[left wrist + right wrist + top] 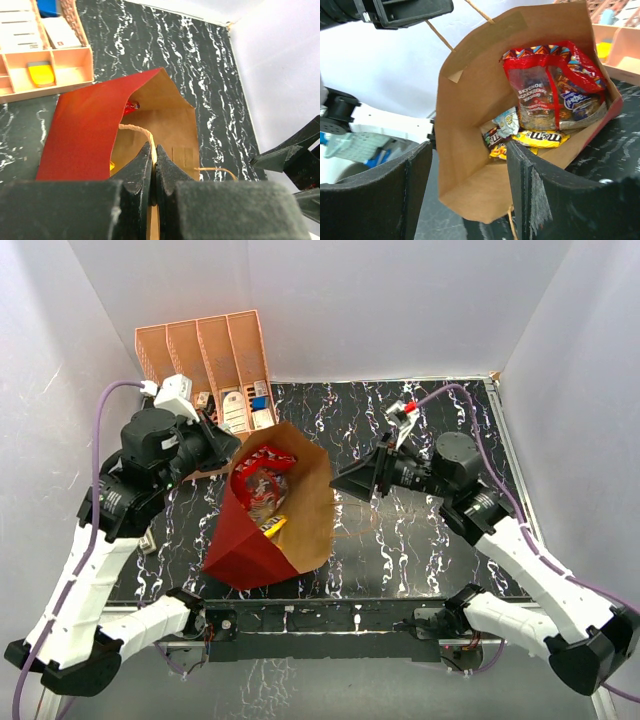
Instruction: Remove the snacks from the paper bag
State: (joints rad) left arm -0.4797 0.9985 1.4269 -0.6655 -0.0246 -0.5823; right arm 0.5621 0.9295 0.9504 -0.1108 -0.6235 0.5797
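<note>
Packets (540,137) in paper bag (465,90) sit partly behind right claw (467,150).

**Light:** bright, even and diffuse, coming from above and bounced off the white walls (400,300).
**Shadows:** soft and faint, barely readable on the dark marbled bench (420,540). The paper bag (305,515) is lit right down to its bottom.
**Glare:** white highlights on the crinkly sweets bag (547,85). The wall in the right wrist view is washed out.
**Focus:** the top view is sharp. The left claw (153,150) is blurred and fills the foreground. The right claw (470,145) is dark and soft-edged.
**Distortion:** the walls lean outward at the edges of the top view.
</note>
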